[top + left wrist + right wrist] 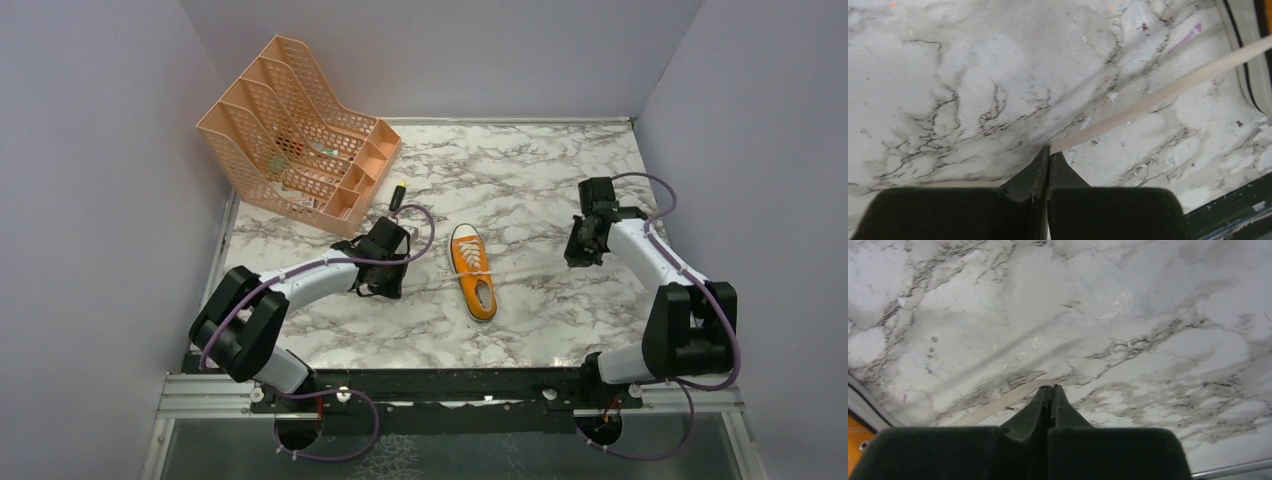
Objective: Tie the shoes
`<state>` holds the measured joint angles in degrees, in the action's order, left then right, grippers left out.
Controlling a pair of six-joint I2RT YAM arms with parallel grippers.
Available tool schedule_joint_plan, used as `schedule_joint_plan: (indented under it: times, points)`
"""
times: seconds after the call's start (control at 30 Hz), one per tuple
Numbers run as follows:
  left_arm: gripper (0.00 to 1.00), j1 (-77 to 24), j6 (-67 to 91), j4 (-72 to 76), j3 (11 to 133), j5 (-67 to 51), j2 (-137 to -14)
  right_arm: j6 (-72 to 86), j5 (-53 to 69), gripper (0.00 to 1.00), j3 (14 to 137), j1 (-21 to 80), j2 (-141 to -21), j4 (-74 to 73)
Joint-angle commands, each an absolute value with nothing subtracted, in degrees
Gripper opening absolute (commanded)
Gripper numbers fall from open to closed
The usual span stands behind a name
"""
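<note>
The orange sneaker (pixel 472 270) lies on the marble table between my arms, white toe cap toward the far edge. Its white laces are pulled out taut to both sides. My left gripper (pixel 383 283) is left of the shoe, shut on the left lace (pixel 1158 92), which runs from my fingertips up right to the shoe's edge (pixel 1255 65). My right gripper (pixel 577 255) is right of the shoe, shut on the right lace (pixel 998 405), which runs down left toward the shoe's orange side (pixel 855 450).
A peach plastic file organiser (pixel 300 135) lies at the back left. A small yellow-tipped object (pixel 399 194) lies on the table behind the left gripper. Grey walls close in the table on three sides.
</note>
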<state>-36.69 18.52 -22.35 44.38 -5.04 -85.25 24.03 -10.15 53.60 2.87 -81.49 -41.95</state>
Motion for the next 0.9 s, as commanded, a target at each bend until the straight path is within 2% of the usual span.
schedule_joint_plan:
  times: [0.0, 0.03, 0.1, 0.23, 0.3, 0.37, 0.5, 0.57, 0.73, 0.87]
  points:
    - [0.00, -36.2, 13.6, -22.6, 47.1, -16.6, -84.0, 19.3, 1.1, 0.01, 53.6, 2.3, -79.9, -38.4]
    - [0.04, -36.2, 13.8, -23.5, 48.2, -17.9, -84.7, 18.4, 3.0, 0.01, 53.5, 2.3, -79.3, -38.1]
    - [0.24, -36.2, 14.5, -24.6, 49.6, -19.6, -85.4, 17.8, 5.2, 0.01, 53.5, 2.3, -78.7, -38.0]
    - [0.48, -36.2, 13.2, -25.5, 52.8, -19.8, -84.3, 17.7, 8.1, 0.01, 53.8, 2.3, -79.0, -38.2]
    - [0.71, -36.2, 10.8, -25.5, 54.7, -19.5, -85.0, 17.5, 9.1, 0.00, 53.8, 2.3, -79.0, -38.0]
    - [0.83, -36.3, 7.8, -26.2, 57.4, -20.9, -88.8, 17.3, 9.5, 0.00, 53.8, 2.3, -79.1, -37.9]
    - [0.85, -36.4, 1.8, -26.2, 62.0, -26.6, -95.5, 17.0, 11.0, 0.01, 54.6, 2.3, -79.3, -38.1]
    - [0.82, -36.4, -1.6, -25.8, 63.1, -27.6, -98.4, 17.0, 11.8, 0.01, 54.6, 2.3, -79.1, -37.7]
    - [0.69, -36.5, -3.6, -25.1, 64.6, -32.4, -101.0, 16.7, 12.4, 0.00, 54.7, 2.3, -78.5, -37.9]
    - [0.54, -36.8, -2.9, -23.3, 61.9, -34.5, -101.6, 17.6, 12.2, 0.01, 54.2, 2.3, -77.4, -37.8]
